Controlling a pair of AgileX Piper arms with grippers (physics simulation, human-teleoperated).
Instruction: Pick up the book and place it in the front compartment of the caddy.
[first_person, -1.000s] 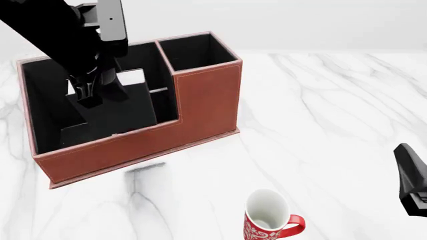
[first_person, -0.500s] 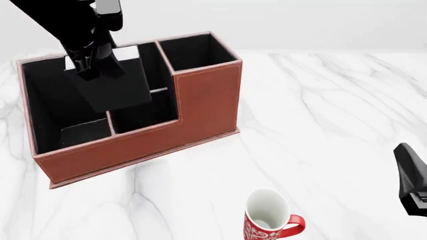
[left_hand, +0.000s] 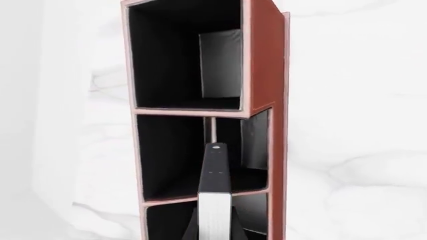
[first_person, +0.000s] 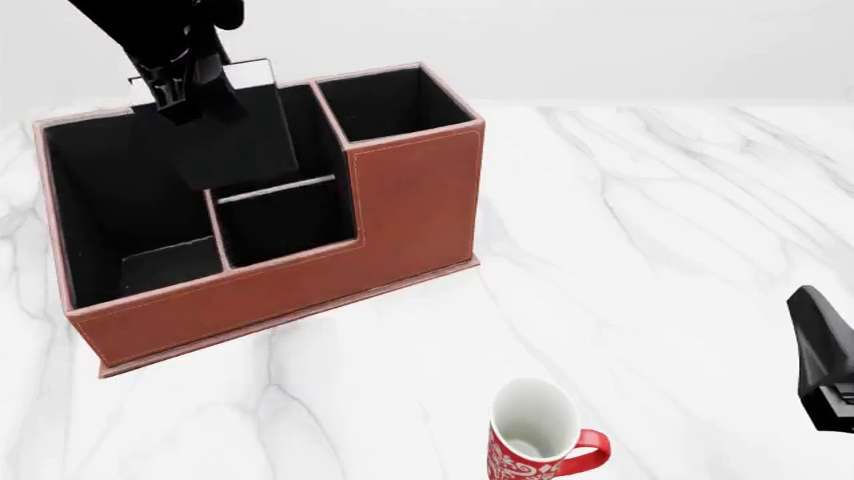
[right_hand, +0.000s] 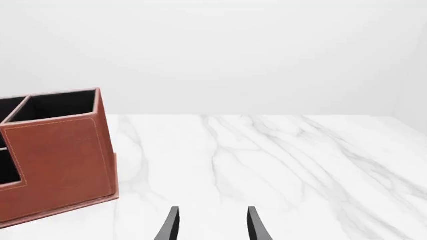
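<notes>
The left arm (first_person: 140, 30) reached in from the upper left of the front view, its jaws clamped. The right gripper (right_hand: 210, 225) sat low at the lower right, jaws apart.

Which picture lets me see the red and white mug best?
The front view is the only one that shows the mug: it stands upright on the table, near the bottom edge, with part of its base cut off. Neither the left wrist view nor the right wrist view shows it.

White mug (first_person: 534, 428) with red pattern and handle, upright on white marble worktop (first_person: 667, 220).
</notes>
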